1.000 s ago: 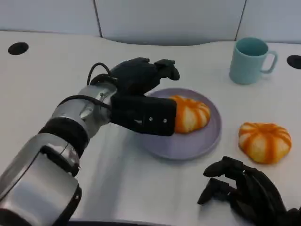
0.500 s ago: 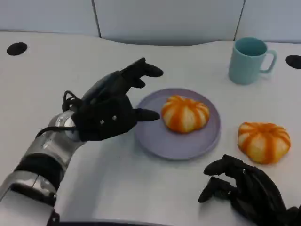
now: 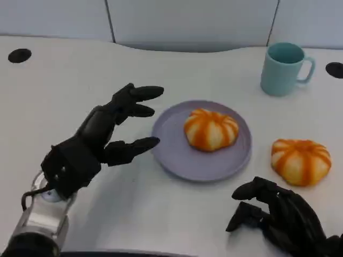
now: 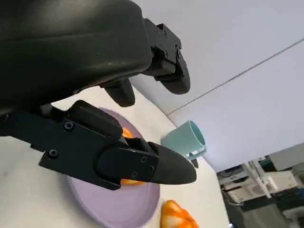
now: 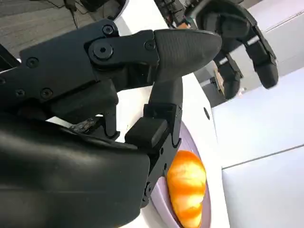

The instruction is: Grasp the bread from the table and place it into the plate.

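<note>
**Ana:** Head view puts one bread (image 3: pixel 210 129) on the purple plate (image 3: pixel 177 155), lying a little off-centre toward the far rim. The left hand (image 3: pixel 99 144) hangs beside the plate with its fingers spread and nothing in them. A second bread (image 3: pixel 300 160) lies on the white table (image 3: pixel 64 85), just beside the plate on the robot's right.

**Ben:** And the right hand (image 3: pixel 281 217)?

**Ana:** Low at the near edge, fingers curled in; it seems to hold nothing, though the fingers hide the palm.

**Ben:** What could go wrong from here?

**Ana:** If the second bread is meant for the plate too, the right hand would have to reach across it, and a brush against the plate's rim could shift the plate or roll the first bread off. The teal mug (image 3: pixel 284 68) stands well apart, so it is a small risk.

**Ben:** What differs from a second ago?

**Ana:** Then the left hand was over the plate with its fingers already open. Half a second ago it was backing off. Now it is clear of the rim; the bread has stayed put.
</note>
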